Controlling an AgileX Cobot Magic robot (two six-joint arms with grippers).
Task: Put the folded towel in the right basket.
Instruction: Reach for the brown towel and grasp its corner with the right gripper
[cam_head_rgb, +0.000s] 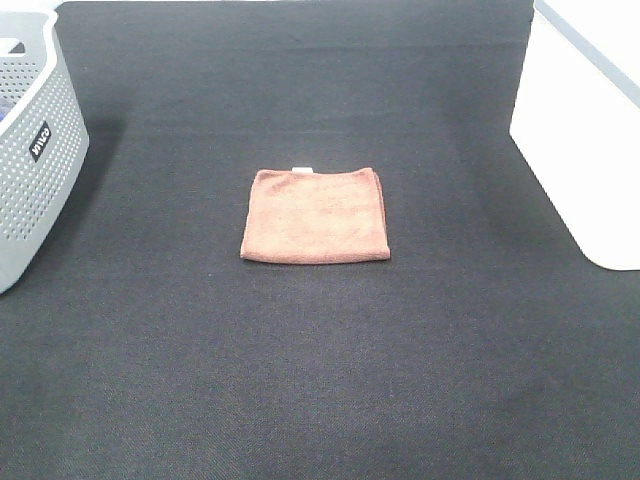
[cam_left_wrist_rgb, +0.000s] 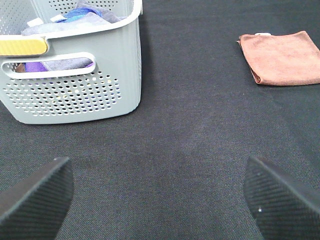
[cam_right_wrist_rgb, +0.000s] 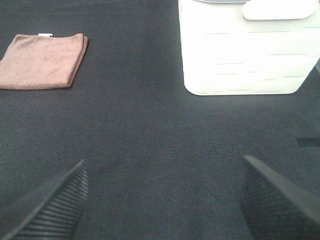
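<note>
left gripper (cam_left_wrist_rgb: 157, 167) wide apart over table (cam_left_wrist_rgb: 200, 125); right gripper (cam_right_wrist_rgb: 163, 167) wide apart; folded towel (cam_head_rgb: 315, 216) untouched

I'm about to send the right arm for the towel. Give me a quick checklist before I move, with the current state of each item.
1. Is the towel folded and flat on the table? ok.
2. Is the right gripper open and empty? ok.
3. Is the left gripper open and away from the towel? ok.
4. Is there nothing between the towel and the white right basket? ok.
5. Is there room inside the right basket? cannot tell, its inside is out of view.
6. Is the grey left basket off the route? ok.
</note>
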